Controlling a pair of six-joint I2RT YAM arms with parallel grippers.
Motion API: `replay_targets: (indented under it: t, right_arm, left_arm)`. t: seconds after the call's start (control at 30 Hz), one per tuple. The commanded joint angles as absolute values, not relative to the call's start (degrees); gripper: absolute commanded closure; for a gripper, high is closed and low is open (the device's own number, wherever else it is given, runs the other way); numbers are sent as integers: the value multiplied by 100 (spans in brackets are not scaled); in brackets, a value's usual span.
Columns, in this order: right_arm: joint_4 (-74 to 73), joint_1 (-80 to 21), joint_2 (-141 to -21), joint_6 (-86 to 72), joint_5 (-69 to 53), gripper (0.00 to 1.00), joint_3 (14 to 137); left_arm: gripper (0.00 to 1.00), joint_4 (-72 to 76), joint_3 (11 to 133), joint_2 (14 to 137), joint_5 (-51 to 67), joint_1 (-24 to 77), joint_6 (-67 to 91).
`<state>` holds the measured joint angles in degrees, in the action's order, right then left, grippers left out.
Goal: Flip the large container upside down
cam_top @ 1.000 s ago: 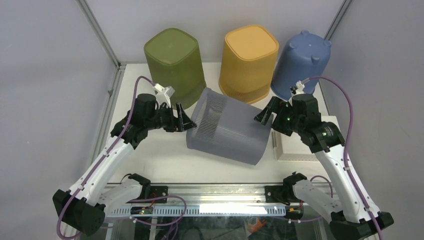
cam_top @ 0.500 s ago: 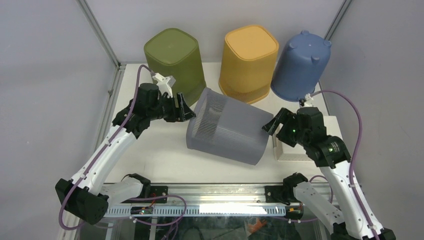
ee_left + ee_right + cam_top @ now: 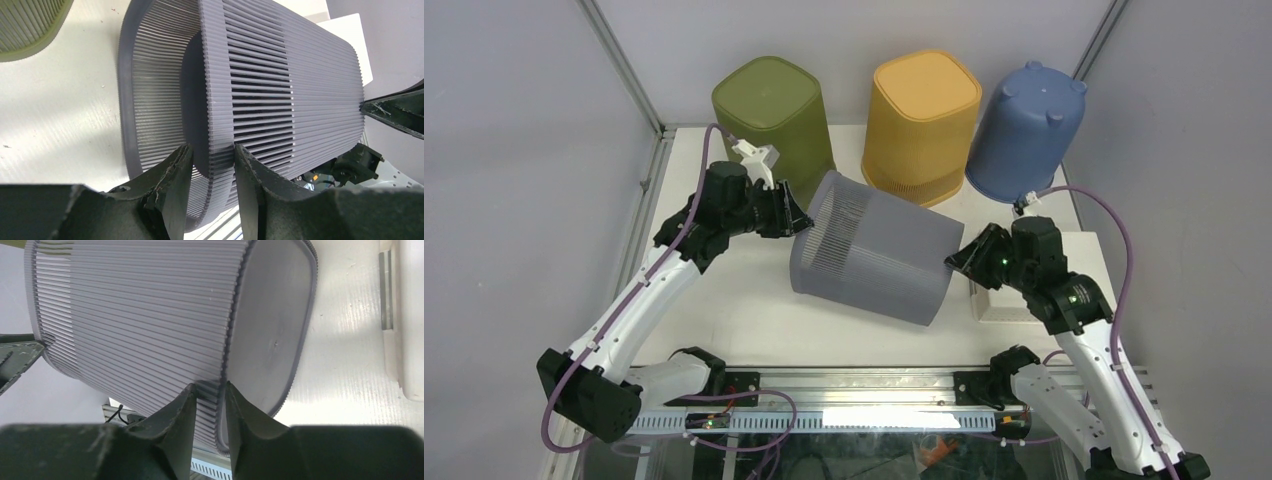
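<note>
The container lies on its side in the middle of the table, with its open mouth to the left and its closed base to the right. It is neither upright nor inverted, so I judge the turn to be about half done. The left gripper is clamped on the mouth rim, one finger inside the wall and one outside. The right gripper is pinched on the raised edge of the base. With both ends held, what remains is to swing the mouth down to the table, set the container on its rim and let go.

Behind it a green bin, a yellow bin and a blue bin stand in a row, bases up. A white box sits just beside the container's base, under the right arm.

The top view gives the layout: the container is slanted across the table, near the green bin at its mouth end. The grips themselves are too small there to read. The left wrist view shows the ribbed wall squeezed between its two fingers and the dark hollow inside. The right wrist view shows the smooth base panel and the ridge caught between its fingers. No view shows whether the lower side rests on the table or hangs just clear.
</note>
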<state>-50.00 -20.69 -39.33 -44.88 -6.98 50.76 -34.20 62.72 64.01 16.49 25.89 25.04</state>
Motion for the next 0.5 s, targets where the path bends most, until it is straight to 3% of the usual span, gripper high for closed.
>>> replay_targets:
  t: [0.0,0.27,0.47]
  right_arm:
    - [-4463,-2058,-3868,-4385,-756,75,5572]
    - [-4322,-2058,-4104,-4117,-1085,90,6038]
    - [-4934,-2057,-4173,-3973,-238,85,6147]
  left_arm:
    - [63,-3284,6212,6468,1582,2595,2425]
    - [63,-3173,6015,6520,1652,2597,2408]
    - [63,-3181,6139,6384,1528,2593,2417]
